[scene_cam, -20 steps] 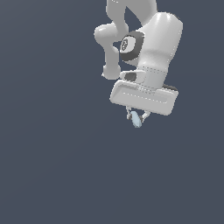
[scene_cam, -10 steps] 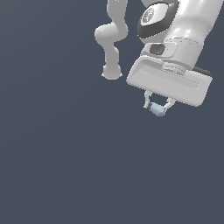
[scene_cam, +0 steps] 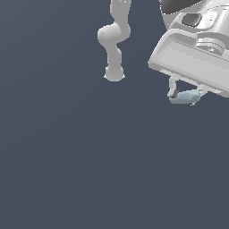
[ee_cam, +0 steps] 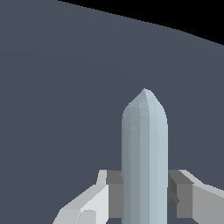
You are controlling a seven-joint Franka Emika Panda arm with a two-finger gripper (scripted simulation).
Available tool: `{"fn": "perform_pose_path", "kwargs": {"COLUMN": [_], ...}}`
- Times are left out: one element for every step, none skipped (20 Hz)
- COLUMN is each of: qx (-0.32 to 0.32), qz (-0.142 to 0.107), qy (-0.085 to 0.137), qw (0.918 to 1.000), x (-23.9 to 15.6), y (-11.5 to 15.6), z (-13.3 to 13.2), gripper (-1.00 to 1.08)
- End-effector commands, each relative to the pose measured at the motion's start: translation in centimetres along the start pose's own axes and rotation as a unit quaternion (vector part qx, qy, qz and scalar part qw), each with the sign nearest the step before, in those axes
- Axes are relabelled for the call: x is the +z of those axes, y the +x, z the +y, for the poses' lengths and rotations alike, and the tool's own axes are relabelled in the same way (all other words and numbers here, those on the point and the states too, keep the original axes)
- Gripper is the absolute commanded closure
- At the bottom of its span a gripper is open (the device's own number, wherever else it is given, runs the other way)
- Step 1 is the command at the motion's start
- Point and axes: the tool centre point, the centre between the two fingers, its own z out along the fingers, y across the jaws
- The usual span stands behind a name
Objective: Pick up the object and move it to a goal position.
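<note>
- Starting at the exterior view's left: nothing there but flat grey floor, no goal marker that I can spot anywhere.
- A bit further right, up top, the arm's base and lower links stand on the floor, well apart from where the action is.
- Far right: the white hand hangs high in the frame, partly cropped by the edge, with the gripper pointing down below it.
- The gripper is clamped on the object, the pale blue piece sitting between the two fingers, well clear of the floor by the look of it (so the pick part seems done).
- Long axis: in the exterior view the object lies roughly sideways, crossing between the fingertips. In the wrist view the object sticks straight out past the grey pads, one on each flank, tapered tip forward.
- So the piece is held across its narrow width, fingers close together. My read is that what's left is carrying it to the goal, and the grip looks centred enough to survive that.
</note>
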Motion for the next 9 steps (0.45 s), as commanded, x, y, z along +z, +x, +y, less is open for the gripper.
{"fn": "perform_pose_path", "kwargs": {"qx": [0.005, 0.006, 0.007, 0.008, 0.008, 0.008, 0.008, 0.007, 0.007], "qz": [0.007, 0.009, 0.010, 0.011, 0.012, 0.012, 0.012, 0.011, 0.011], "qy": [-0.006, -0.007, -0.008, -0.009, -0.009, -0.009, -0.009, -0.009, -0.009], "qw": [0.9999, 0.9999, 0.9999, 0.9999, 0.9999, 0.9999, 0.9999, 0.9999, 0.9999], "x": [-0.69, -0.87, -1.01, -1.12, -1.17, -1.19, -1.18, -1.11, -1.09], "y": [0.69, 0.87, 1.01, 1.11, 1.17, 1.20, 1.20, 1.16, 1.15], "z": [-0.30, -0.39, -0.47, -0.52, -0.56, -0.58, -0.57, -0.57, -0.56], "gripper": [1.08, 1.08, 1.08, 1.08, 1.08, 1.08, 1.08, 1.08, 1.08]}}
